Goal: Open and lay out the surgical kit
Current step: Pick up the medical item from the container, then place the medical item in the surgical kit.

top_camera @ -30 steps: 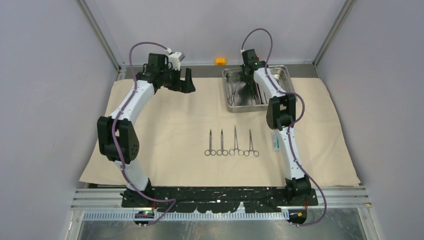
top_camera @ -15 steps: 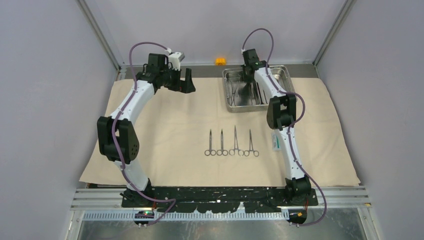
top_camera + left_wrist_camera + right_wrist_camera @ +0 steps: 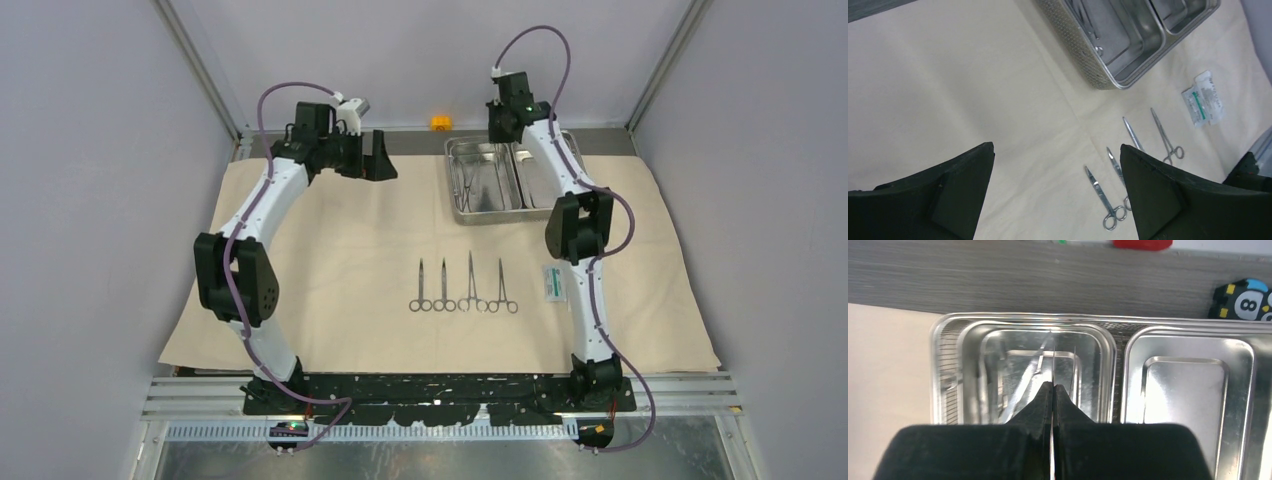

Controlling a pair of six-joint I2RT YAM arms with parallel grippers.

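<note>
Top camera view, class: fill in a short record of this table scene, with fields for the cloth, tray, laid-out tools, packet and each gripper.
cloth: beige, spread flat under the tools
tray: steel, two compartments, at the cloth's far edge; slim tools in the left one
tools: two pairs of scissors and two clamps in a row near the cloth's middle, rings toward the near edge
packet: white and teal, right of the row
left gripper: open, above bare cloth
right gripper: shut, above the tray's left compartment
</note>
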